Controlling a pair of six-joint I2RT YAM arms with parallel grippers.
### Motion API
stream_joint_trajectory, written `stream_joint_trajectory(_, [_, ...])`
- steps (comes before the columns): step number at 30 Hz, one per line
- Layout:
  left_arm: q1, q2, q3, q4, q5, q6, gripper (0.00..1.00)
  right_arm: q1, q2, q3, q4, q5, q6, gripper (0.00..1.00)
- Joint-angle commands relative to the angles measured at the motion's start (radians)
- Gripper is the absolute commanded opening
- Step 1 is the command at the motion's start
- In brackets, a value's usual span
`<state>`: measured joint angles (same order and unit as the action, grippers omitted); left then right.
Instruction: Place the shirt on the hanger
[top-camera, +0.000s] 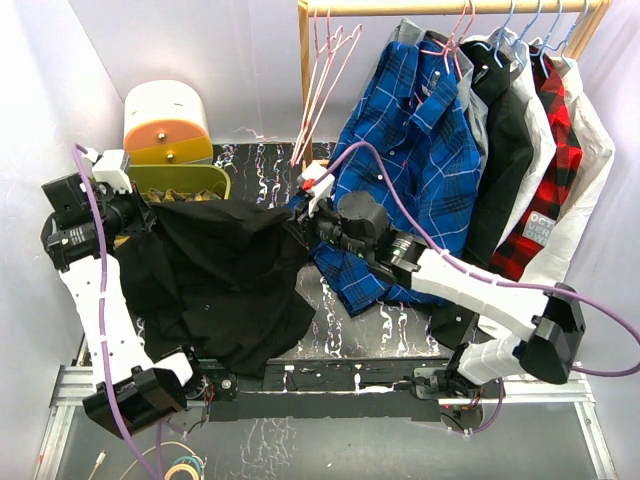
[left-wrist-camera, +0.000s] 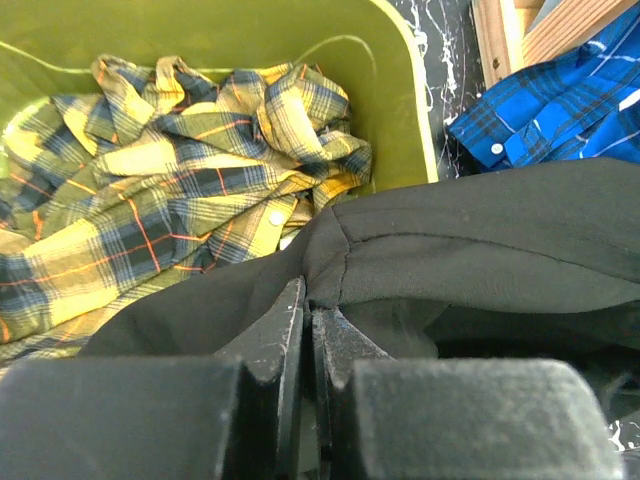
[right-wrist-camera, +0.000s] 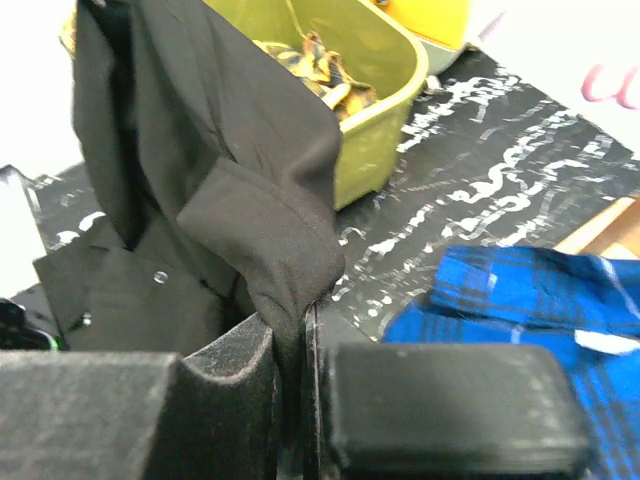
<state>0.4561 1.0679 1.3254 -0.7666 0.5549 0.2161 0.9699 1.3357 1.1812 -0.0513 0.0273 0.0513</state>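
Marbled table (top-camera: 348, 335), shirt (top-camera: 220, 270) pinched by left gripper (left-wrist-camera: 308, 300), right gripper (right-wrist-camera: 298, 322)

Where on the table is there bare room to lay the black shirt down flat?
Bare table shows between the green bin and the blue plaid shirt, and a strip in front, between the black shirt and the right arm. The left side is crowded.
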Motion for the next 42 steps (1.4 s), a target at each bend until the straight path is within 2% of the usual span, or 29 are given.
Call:
stream_joint_trajectory(1, [0.003, 0.036, -0.034, 0.07, 0.048, 0.006, 0.0, -0.062, 0.107, 0.006, 0.205, -0.239, 0.13, 0.08])
stream_joint_trajectory(5, [-0.014, 0.083, -0.042, 0.107, 0.027, -0.01, 0.0, -0.07, 0.206, -0.008, 0.313, -0.31, 0.182, 0.09])
stream_joint_trajectory(6, [-0.025, 0.098, -0.039, 0.11, 0.013, -0.018, 0.0, -0.07, 0.222, -0.005, 0.333, -0.328, 0.188, 0.17])
stream_joint_trajectory(8, [-0.042, 0.131, -0.025, 0.101, -0.012, -0.022, 0.0, -0.07, 0.228, -0.005, 0.364, -0.34, 0.19, 0.4])
stream_joint_trajectory(10, [-0.05, 0.155, -0.014, 0.104, -0.069, -0.024, 0.0, -0.069, 0.192, -0.034, 0.392, -0.297, 0.189, 0.46])
stream_joint_trajectory(12, [-0.052, 0.192, 0.006, 0.099, -0.16, -0.023, 0.0, -0.071, 0.135, -0.069, 0.4, -0.229, 0.176, 0.63])
stream_joint_trajectory(14, [-0.052, 0.238, 0.03, 0.078, -0.242, -0.019, 0.0, -0.071, 0.061, -0.132, 0.409, -0.159, 0.152, 0.73])
stream_joint_trajectory(15, [-0.052, 0.256, 0.041, 0.064, -0.264, -0.017, 0.0, -0.071, 0.016, -0.175, 0.422, -0.128, 0.147, 0.9])
stream_joint_trajectory(16, [-0.052, 0.271, 0.05, 0.052, -0.28, -0.016, 0.0, -0.071, -0.028, -0.213, 0.427, -0.101, 0.149, 0.97])
stream_joint_trajectory(18, [-0.051, 0.288, 0.061, 0.034, -0.288, -0.017, 0.0, -0.071, -0.12, -0.282, 0.409, -0.086, 0.154, 0.98])
stream_joint_trajectory(19, [-0.051, 0.288, 0.069, 0.023, -0.283, -0.022, 0.09, -0.071, -0.169, -0.309, 0.39, -0.089, 0.165, 0.98])
stream_joint_trajectory(21, [-0.052, 0.287, 0.128, -0.02, -0.27, -0.05, 0.34, -0.071, -0.279, -0.341, 0.343, -0.088, 0.193, 0.98])
stream_joint_trajectory(23, [-0.051, 0.291, 0.24, -0.113, -0.243, -0.075, 0.59, -0.071, -0.344, -0.308, 0.268, -0.022, 0.224, 0.98])
stream_joint_trajectory(24, [-0.051, 0.294, 0.306, -0.151, -0.242, -0.085, 0.83, -0.071, -0.358, -0.269, 0.22, 0.024, 0.221, 0.98])
stream_joint_trajectory(25, [-0.052, 0.295, 0.37, -0.18, -0.258, -0.095, 0.95, -0.071, -0.355, -0.208, 0.16, 0.113, 0.222, 0.98])
stream_joint_trajectory(27, [-0.052, 0.337, 0.496, -0.251, -0.325, -0.116, 0.97, -0.073, -0.308, -0.059, 0.056, 0.303, 0.215, 0.97])
stream_joint_trajectory(30, [-0.051, 0.436, 0.694, -0.413, -0.375, -0.132, 0.97, -0.089, -0.196, 0.139, 0.031, 0.483, 0.159, 0.65])
stream_joint_trajectory(32, [-0.05, 0.451, 0.728, -0.44, -0.421, -0.177, 0.97, -0.135, -0.098, 0.254, 0.027, 0.501, 0.138, 0.55])
stream_joint_trajectory(37, [-0.052, 0.362, 0.724, -0.438, -0.475, -0.201, 0.97, -0.221, 0.139, 0.517, -0.059, 0.494, 0.159, 0.56])
stream_joint_trajectory(42, [-0.052, 0.306, 0.66, -0.464, -0.46, -0.141, 0.97, -0.258, 0.269, 0.63, -0.104, 0.471, 0.17, 0.56])
